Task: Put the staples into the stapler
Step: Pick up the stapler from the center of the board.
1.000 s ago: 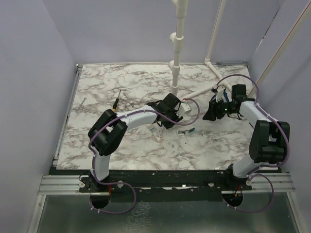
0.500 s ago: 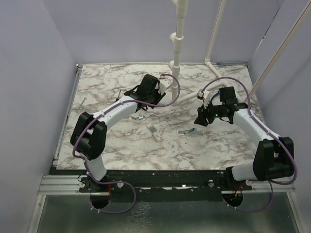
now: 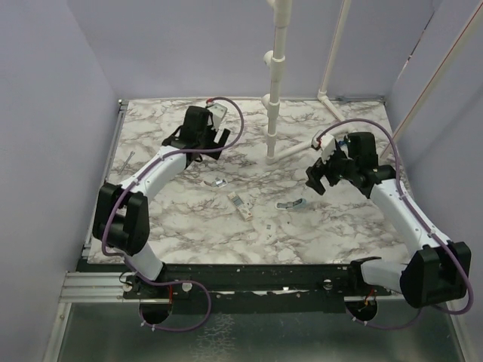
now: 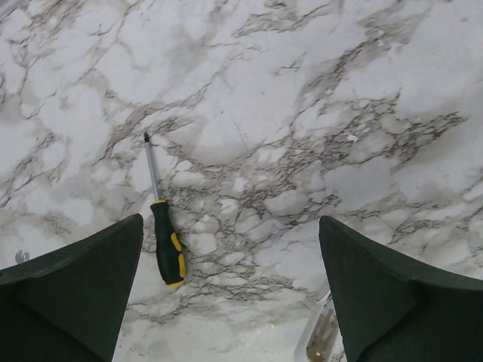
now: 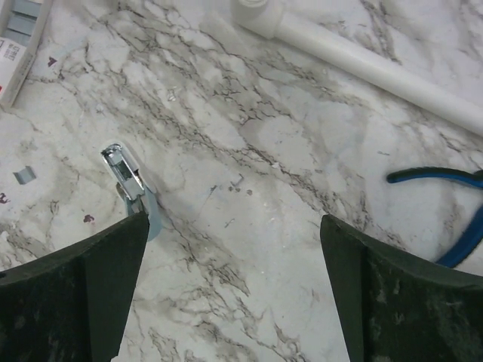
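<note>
Teal-and-white stapler (image 3: 290, 204) crosswise (chrome end leftward)

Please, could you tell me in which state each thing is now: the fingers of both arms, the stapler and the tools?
Left fingers: open wide, empty.
Right fingers: open wide, empty.
Stapler: lying on the table, not held.
Screwdriver: lying flat on the table, untouched.
Blue-handled pliers: on the table, handles spread apart.
Small grey strip: loose on the table, apart from the stapler.

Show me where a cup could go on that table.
Bare: the near strip between stapler and right arm; the far left corner beyond the left arm. Crowded: around the box and the pipes.
</note>
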Controlling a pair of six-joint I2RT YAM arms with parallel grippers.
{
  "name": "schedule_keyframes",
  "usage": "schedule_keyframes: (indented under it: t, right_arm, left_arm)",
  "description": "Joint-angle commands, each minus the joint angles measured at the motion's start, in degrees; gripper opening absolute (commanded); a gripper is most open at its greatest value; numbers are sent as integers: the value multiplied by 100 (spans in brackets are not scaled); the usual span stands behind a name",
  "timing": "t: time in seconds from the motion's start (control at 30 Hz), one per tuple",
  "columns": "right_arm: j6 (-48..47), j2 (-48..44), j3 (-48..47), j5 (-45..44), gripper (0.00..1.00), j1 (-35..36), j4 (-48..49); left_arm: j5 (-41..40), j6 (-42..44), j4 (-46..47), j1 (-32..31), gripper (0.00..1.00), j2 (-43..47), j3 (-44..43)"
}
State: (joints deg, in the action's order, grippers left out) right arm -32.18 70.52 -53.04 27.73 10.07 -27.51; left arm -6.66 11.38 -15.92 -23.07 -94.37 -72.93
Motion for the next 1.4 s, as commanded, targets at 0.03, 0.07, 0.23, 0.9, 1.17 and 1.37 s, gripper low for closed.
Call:
schedule_keyframes:
  t: [0.03,0.07,0.23,0.9,1.17,1.37]
  right_arm:
    - [347,-628,-245,-919,100,4,262]
    - [406,-693,-258,-1030,100,4,302]
    - [1034,-911,-56,-1673,100,3,724]
    - [206,1231,20,1086,88,474,-173]
    - [290,2534,-859,1142,68,555,-995]
    - [52,3155,-1285,1086,59,551,-1662]
  left_arm:
    - [199,-277,185,425,99,459,111]
    - [253,-295,236,472,99,531,138]
    - [812,-412,454,742,99,847,321]
    - [3777,-410,544,974,99,277,589]
    - [3691,-481,623,809,99,246,633]
    - [3641,-541,666,795,99,192,657]
